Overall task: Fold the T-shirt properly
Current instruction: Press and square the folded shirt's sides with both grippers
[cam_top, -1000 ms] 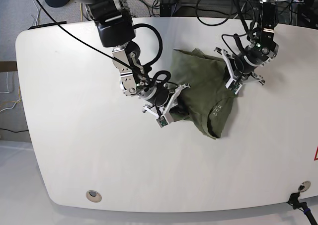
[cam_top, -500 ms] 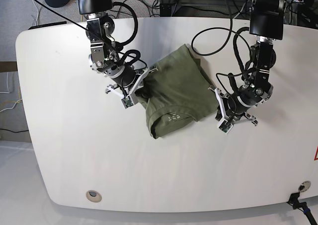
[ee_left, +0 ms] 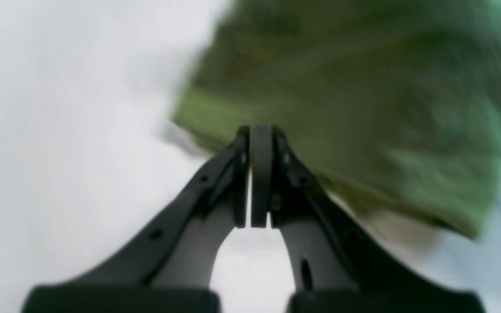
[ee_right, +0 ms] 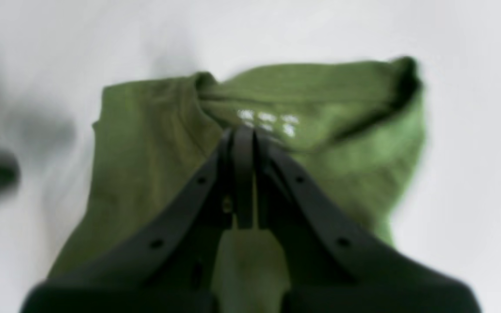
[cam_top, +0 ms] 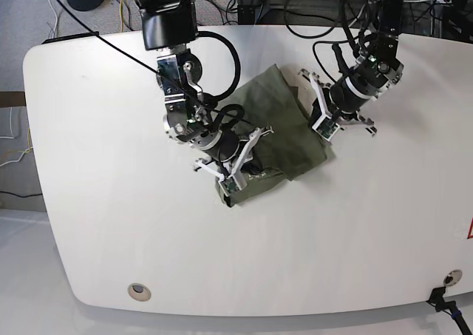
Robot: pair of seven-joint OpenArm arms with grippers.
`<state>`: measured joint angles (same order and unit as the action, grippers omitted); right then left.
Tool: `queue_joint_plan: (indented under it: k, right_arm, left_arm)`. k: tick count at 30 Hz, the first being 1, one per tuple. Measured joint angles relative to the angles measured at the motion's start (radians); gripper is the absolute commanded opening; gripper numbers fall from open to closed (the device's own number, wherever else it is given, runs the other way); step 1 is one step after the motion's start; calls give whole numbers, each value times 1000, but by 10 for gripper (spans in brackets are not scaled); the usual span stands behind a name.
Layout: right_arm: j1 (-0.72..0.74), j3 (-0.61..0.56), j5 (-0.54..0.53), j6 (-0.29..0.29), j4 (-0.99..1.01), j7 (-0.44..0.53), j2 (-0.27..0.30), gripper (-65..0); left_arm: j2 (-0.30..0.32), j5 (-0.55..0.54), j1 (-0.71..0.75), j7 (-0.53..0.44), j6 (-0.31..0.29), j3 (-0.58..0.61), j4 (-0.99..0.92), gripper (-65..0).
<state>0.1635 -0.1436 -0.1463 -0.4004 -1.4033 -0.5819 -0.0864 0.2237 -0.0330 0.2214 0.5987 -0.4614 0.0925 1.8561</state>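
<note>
The T-shirt [cam_top: 277,124] is seen as a soft, matte olive-green cotton bundle, folded into a rumpled, roughly rectangular pad on the smooth white table [cam_top: 111,224]. Its surface is creased, and a thicker rolled edge is formed at the end under the right gripper [cam_top: 235,174].

In the right wrist view, the ribbed neckline and a small white printed label [ee_right: 268,119] are shown just beyond the black fingertips, a detail partly hidden by the arm in the base view. In the left wrist view, only a blurred green mass [ee_left: 363,108] is given, lying beyond and to the right of the left gripper [ee_left: 260,139]. The overall outline of the shirt between the two arms is shown only in the base view.

Both pincers are seen pressed together. The right pincer [ee_right: 242,134] is held over the cloth near the collar; the left one [cam_top: 324,124] is set at the shirt's edge. No fabric is pinched by either.
</note>
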Motion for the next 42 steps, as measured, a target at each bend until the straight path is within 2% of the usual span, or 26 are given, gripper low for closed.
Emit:
queue_joint_plan:
  k: [2,6,9,12,15,18,20,23,27,30,31,36,42]
  right_arm:
    - [-3,-29,-12,-5,72,95,7,-650]
    - [-8,-32,-34,-23,200,205,50,-650]
    - [-15,-30,-34,-18,198,220,90,-650]
    - [-47,25,-42,-23,185,246,95,-650]
    - [-68,42,-38,-17,145,229,99,-650]
    - [-79,42,-32,-9,101,202,100,-650]
    - [-79,42,-14,-6,73,175,97,-650]
    - [-47,44,-6,5,23,79,67,-650]
    - [-21,43,-14,0,-72,54,57,-650]
    - [-27,44,-7,0,-82,34,82,-650]
    - [-28,40,-10,-2,-75,31,107,-650]
    - [-32,48,-9,4,27,74,203,-650]
    - [-31,42,-18,-2,129,190,205,-650]
  left_arm:
    - [-29,10,21,5,0,-2,-2,-650]
    - [-37,3,6,-17,1,2,-43,-650]
    - [-35,13,-37,8,-2,5,-150,-650]
    - [-38,8,-123,-18,9,5,-261,-650]
    - [-32,8,-186,-12,4,4,-343,-650]
    - [-31,10,-213,-10,5,-1,-349,-650]
    - [-32,5,-216,-8,3,-1,-312,-650]
    - [-32,3,-216,-9,1,-2,-224,-650]
    - [-35,3,-178,-14,7,-3,-104,-650]
    - [-85,10,-133,-1,2,2,-66,-650]
    - [-102,9,-122,-1,1,4,-55,-650]
    - [-117,8,-76,-3,5,72,-46,-650]
    - [-121,0,-71,-16,2,142,-127,-650]
